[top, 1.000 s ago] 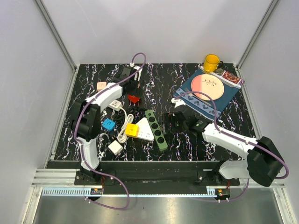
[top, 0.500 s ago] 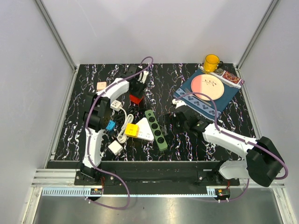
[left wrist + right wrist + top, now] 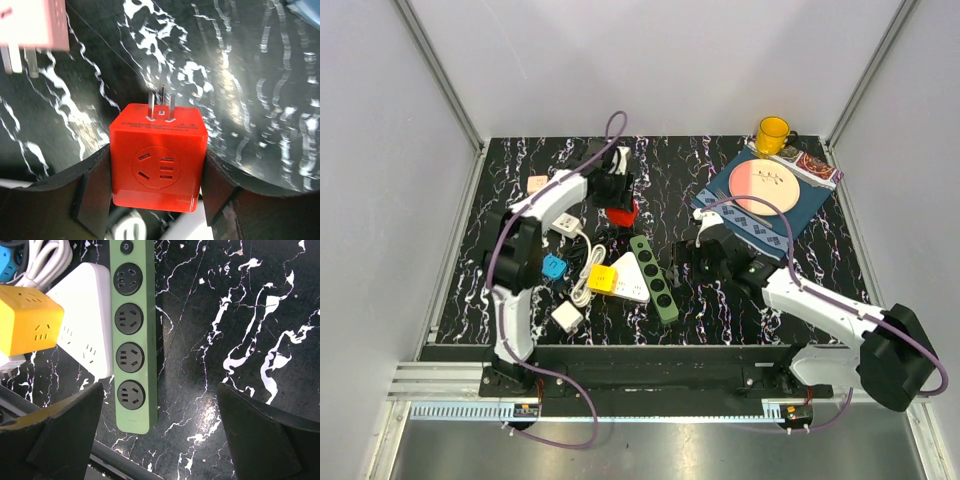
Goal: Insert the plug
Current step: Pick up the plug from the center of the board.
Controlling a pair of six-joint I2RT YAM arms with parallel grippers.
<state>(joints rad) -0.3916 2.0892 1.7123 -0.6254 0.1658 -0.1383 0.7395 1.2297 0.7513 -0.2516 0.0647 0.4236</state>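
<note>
Red cube plug [image 3: 157, 160] sits clamped in the left gripper [image 3: 156, 172], prongs pointing away from the fingers [image 3: 90, 195], just beyond the far end of the green power strip [image 3: 655, 280]; the right gripper [image 3: 159, 395] hangs wide open over that strip.

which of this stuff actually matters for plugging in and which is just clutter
For the job: red plug in the left gripper; green power strip, probably where it goes.

Just lying about: yellow mug, plate, blue cloth, yellow cube, white power strip, blue cube, pink adapter.
</note>
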